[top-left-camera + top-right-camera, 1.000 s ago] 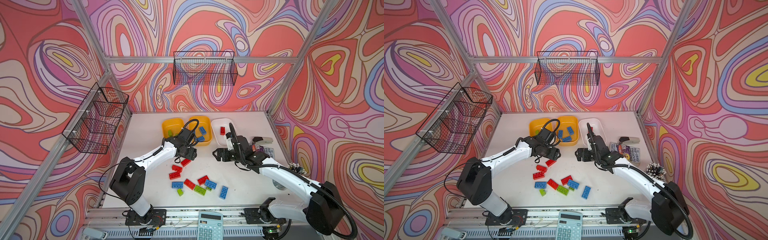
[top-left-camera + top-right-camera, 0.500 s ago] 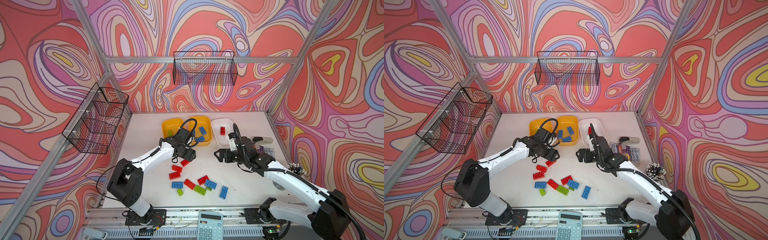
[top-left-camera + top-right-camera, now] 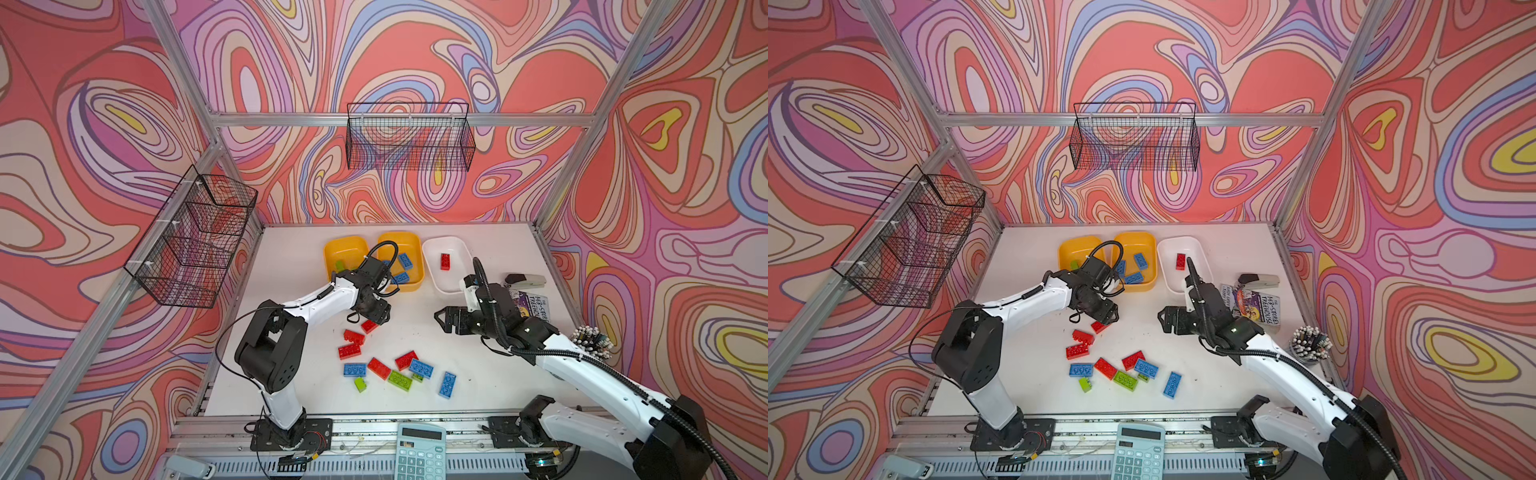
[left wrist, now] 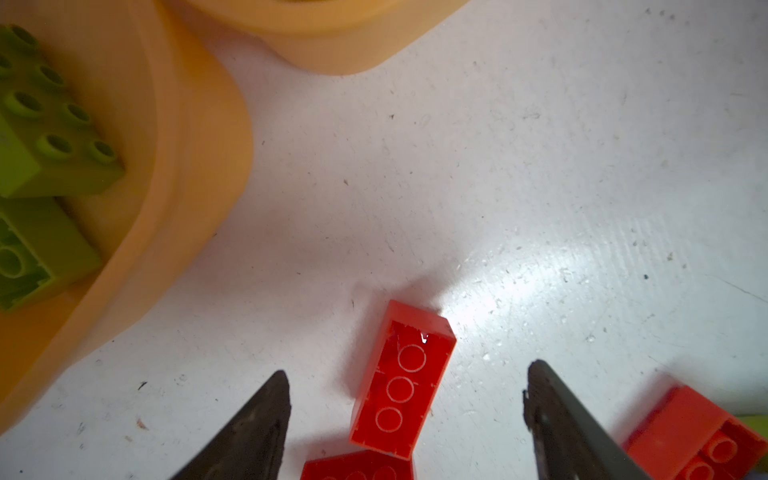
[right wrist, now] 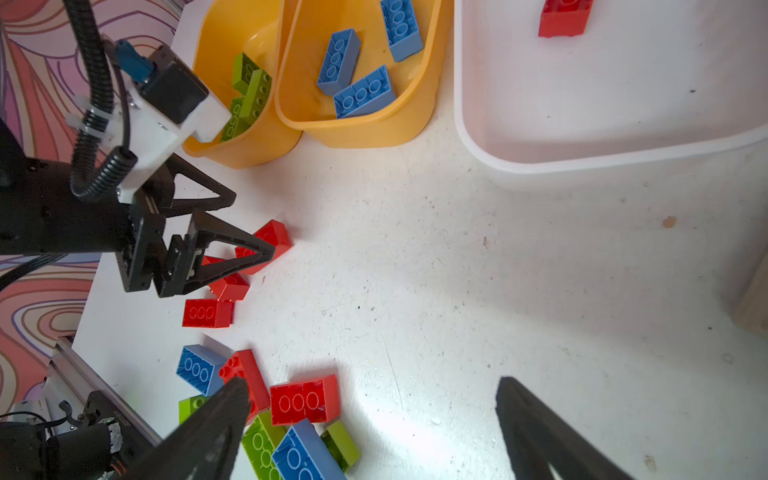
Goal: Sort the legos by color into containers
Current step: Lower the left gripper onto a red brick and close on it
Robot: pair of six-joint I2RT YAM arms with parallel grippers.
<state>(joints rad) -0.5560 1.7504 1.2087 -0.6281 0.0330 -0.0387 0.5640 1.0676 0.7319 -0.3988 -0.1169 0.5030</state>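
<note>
Shifted closer to the loose pile than a second ago, the left pincer (image 4: 408, 370), black with tapered triangular fingers, straddles a glossy red rectangular plastic brick (image 4: 401, 382). The brick lies hollow side up on the scuffed white tabletop (image 4: 540, 166). The fingers stand apart, gripping nothing. The right pincer (image 5: 372, 382) hangs spread and empty. Other studded bricks (image 3: 379, 368) lie scattered nearby. Beyond, one rounded yellow-orange plastic tub (image 3: 332, 249) holds lime bricks (image 3: 340, 265). Its twin (image 3: 417, 245) holds blue bricks (image 3: 405, 260), and the white tub (image 3: 457, 245) a single red one (image 3: 445, 262).
</note>
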